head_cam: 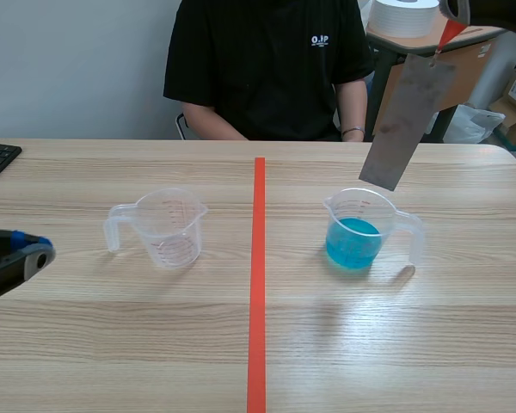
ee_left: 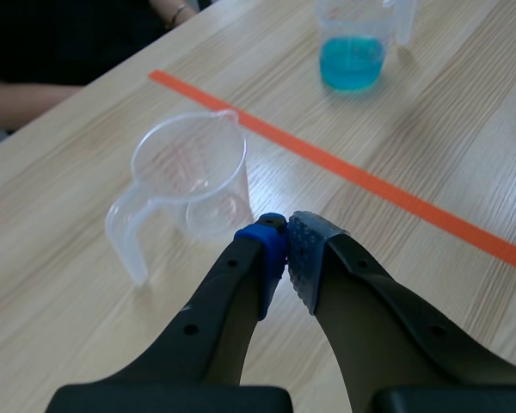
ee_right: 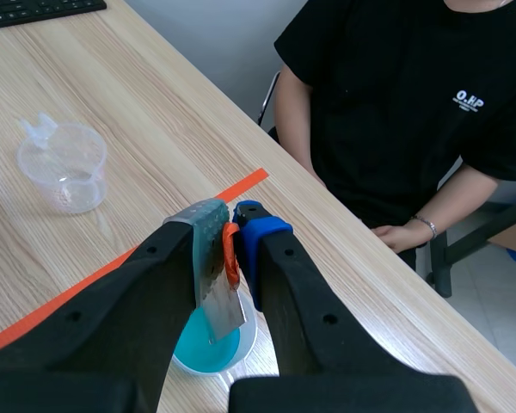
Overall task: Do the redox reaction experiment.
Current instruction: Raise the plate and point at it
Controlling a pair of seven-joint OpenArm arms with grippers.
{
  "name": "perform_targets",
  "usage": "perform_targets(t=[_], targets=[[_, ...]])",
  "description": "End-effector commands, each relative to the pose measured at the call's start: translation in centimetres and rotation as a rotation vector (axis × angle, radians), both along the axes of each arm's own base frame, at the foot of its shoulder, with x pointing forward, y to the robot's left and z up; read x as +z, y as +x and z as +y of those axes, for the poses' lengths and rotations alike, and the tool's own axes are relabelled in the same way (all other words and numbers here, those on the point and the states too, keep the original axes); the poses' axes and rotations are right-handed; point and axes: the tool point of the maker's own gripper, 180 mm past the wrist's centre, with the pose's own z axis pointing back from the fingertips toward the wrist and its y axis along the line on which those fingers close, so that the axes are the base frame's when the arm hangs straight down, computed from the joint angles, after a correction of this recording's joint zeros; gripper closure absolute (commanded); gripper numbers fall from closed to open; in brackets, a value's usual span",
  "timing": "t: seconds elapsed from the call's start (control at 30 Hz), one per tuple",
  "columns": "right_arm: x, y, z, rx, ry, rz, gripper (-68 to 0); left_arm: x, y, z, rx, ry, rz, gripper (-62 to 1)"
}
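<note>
Blue liquid (head_cam: 353,243) fills one beaker's (head_cam: 362,206) bottom; right jaws pinch a metal strip (head_cam: 406,120), left jaws closed

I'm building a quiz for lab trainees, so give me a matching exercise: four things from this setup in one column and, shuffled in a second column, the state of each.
Things:
1. metal strip
2. cup on the left arm's side
3. cup on the right arm's side
4. left end effector

States:
A. holds blue liquid
B. shut on nothing
C. empty
D. hanging from the right end effector

Pairs: 1-D, 2-C, 3-A, 4-B.
</note>
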Motion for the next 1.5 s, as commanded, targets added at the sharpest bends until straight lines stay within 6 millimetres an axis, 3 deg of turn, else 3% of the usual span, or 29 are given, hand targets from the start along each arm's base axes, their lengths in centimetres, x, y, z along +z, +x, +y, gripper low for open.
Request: perform_targets(t=[0.0,0.5,0.7,0.9,1.1,1.47], targets=[[1.2,-0.1,0.1,0.014,0.002,-0.039,-1.7,1.1,0.8,-1.4,-0.027,-0.032,-0.039,-4.9],[1.2,-0.1,0.1,0.014,0.003,-0.039,-1.7,-0.8,6.6,-12.0,-0.191,0.077,-0.178,-4.9],[1.2,-0.1,0.1,0.014,0.003,-0.039,-1.7,-2.6,9.0,-14.6,-0.205,0.087,-0.166,-4.9],[1.2,-0.1,0.1,0.014,0.003,-0.039,-1.7,-3.0,11.2,-16.4,-0.192,0.094,-0.182,-4.9],[1.2,-0.1,0.1,0.013,0.003,-0.039,-1.7,-3.0,12.1,-19.0,-0.222,0.104,-0.2,-4.9],[1.2,-0.1,0.1,0.013,0.003,-0.039,-1.7,-2.4,11.7,-23.8,-0.282,0.086,-0.238,-4.9]])
